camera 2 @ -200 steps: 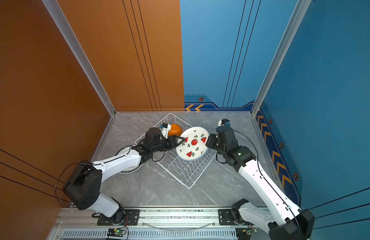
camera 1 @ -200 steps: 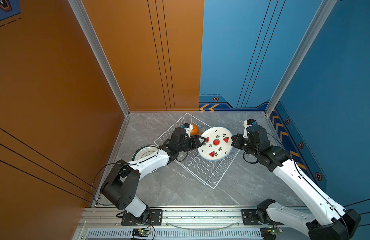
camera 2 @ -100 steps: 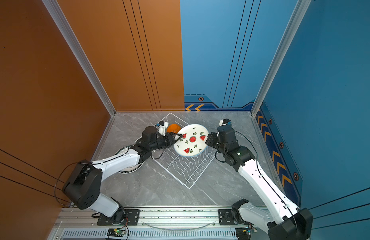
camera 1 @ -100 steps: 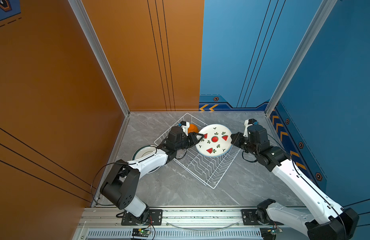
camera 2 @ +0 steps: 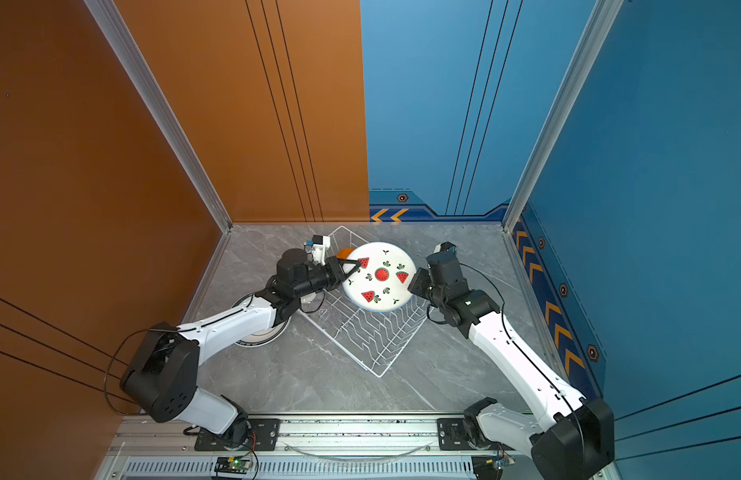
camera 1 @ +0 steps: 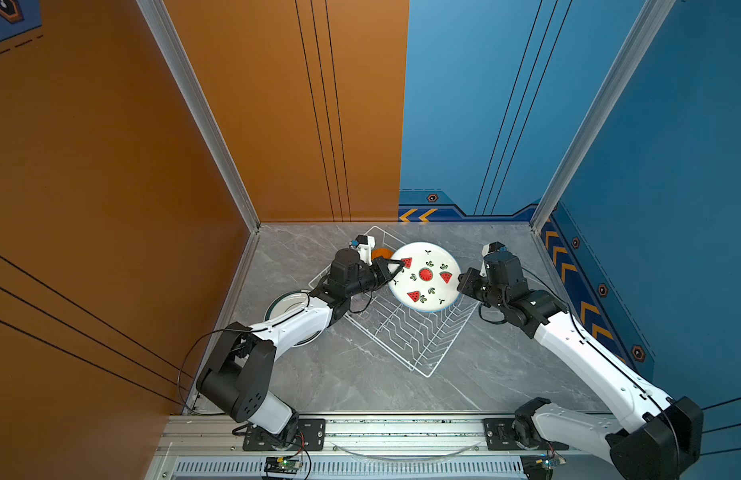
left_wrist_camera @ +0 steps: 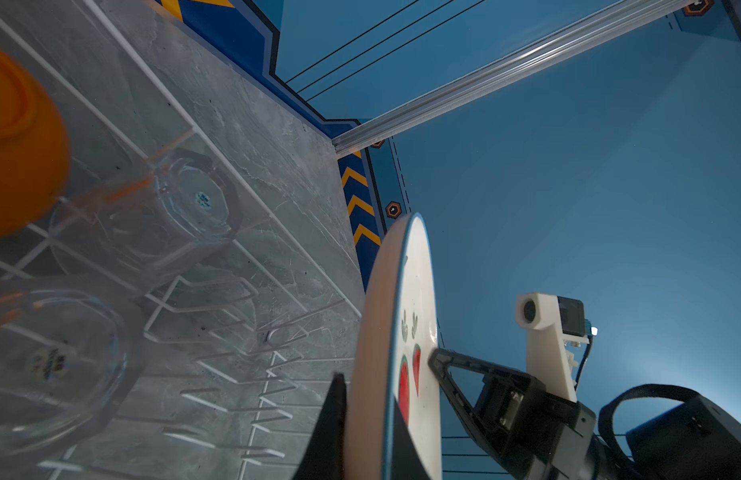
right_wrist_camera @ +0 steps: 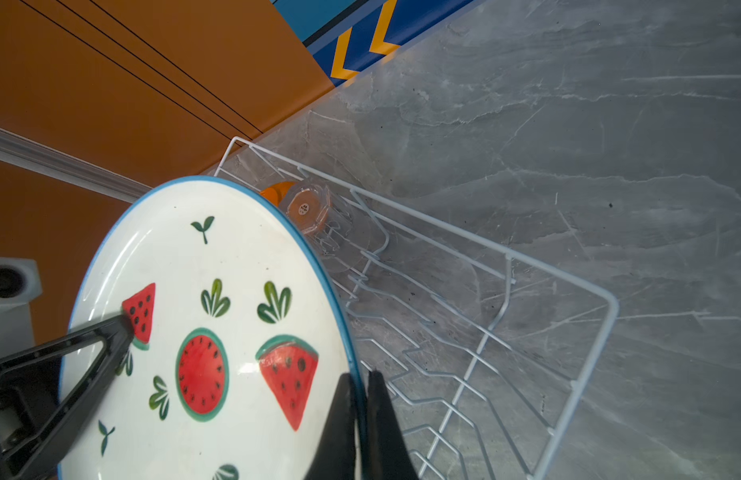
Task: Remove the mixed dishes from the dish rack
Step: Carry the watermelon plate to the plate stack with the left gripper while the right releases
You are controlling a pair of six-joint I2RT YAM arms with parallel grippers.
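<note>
The watermelon plate [camera 1: 425, 276] [camera 2: 379, 276] hangs nearly level above the far end of the white wire dish rack [camera 1: 418, 345] [camera 2: 373, 345]. My left gripper [camera 1: 397, 266] [camera 2: 354, 266] [left_wrist_camera: 366, 390] is shut on the plate's left rim, one finger on each face. On the opposite rim my right gripper [camera 1: 460, 284] [camera 2: 411, 286] [right_wrist_camera: 360, 376] is shut as well. The left wrist view shows the plate [left_wrist_camera: 418, 299] edge-on; the right wrist view shows its face [right_wrist_camera: 219, 332]. An orange bowl [camera 1: 381, 252] [left_wrist_camera: 19, 145] [right_wrist_camera: 275, 191] and two clear glasses [left_wrist_camera: 186, 208] [left_wrist_camera: 61, 357] lie in the rack's far corner.
A teal-rimmed white plate [camera 1: 285, 301] [camera 2: 256, 336] lies on the grey marble table left of the rack, partly under my left arm. The orange wall stands close on the left and the blue wall on the right. Upright prongs [left_wrist_camera: 235, 365] line the rack floor.
The plate has tipped from leaning to nearly level in my right gripper. My left gripper has closed on its left rim.
</note>
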